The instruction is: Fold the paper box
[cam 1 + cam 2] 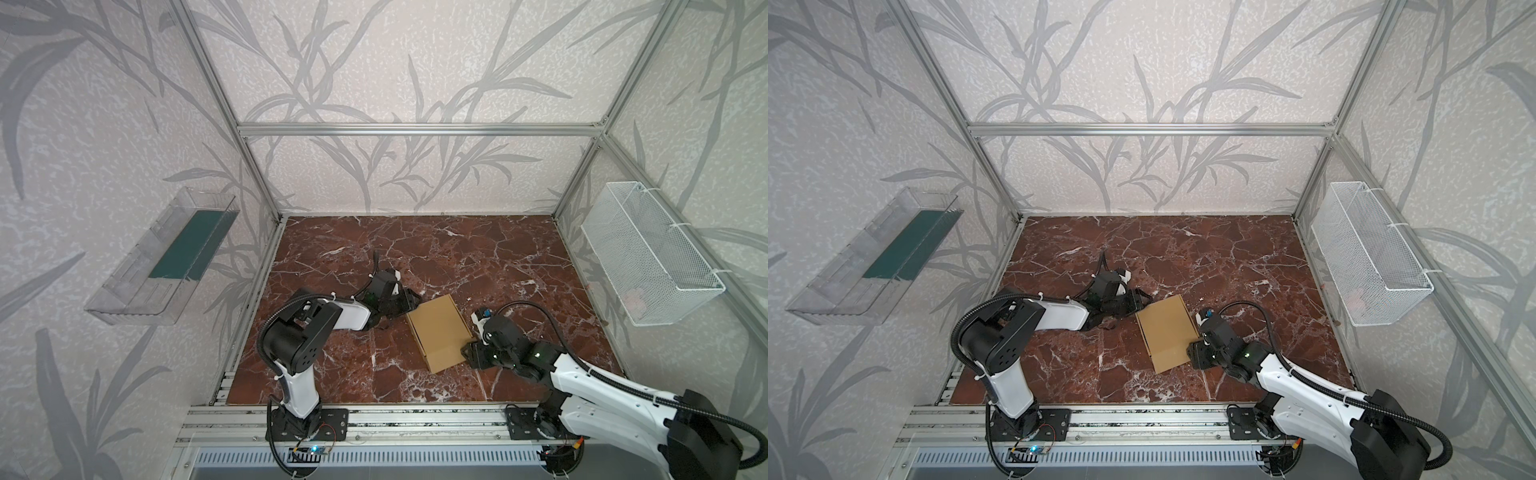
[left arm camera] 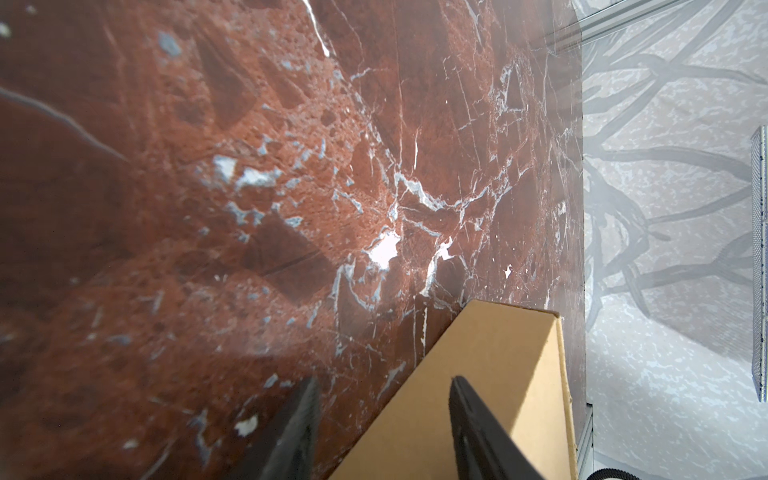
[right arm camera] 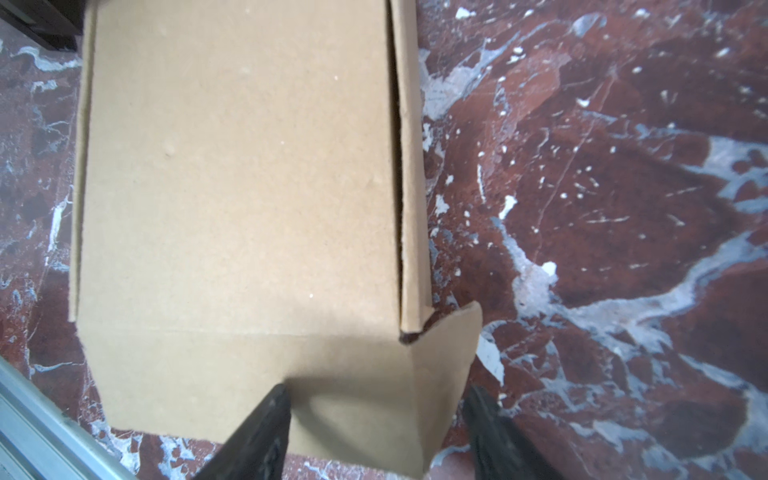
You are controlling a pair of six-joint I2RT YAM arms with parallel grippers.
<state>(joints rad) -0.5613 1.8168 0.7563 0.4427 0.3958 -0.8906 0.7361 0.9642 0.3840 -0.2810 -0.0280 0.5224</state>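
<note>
Red-brown marble table [image 1: 498, 257] with white cracks sits inside leafy gray walls. On it, near the middle and a bit toward the near side, lies the paper box [image 1: 438, 332]. It is plain tan cardboard with no print, turned a little crooked. Its flat top is folded shut. A thin dark gap runs along one long side. At the near end a flap bends down, and a small tab sticks out at its corner. The left gripper [image 2: 382, 388] is at the box's far left corner, jaws apart over its edge. The right gripper [image 3: 380, 392] is at the near right corner, jaws wide apart around the flap, not pinching it.
</note>
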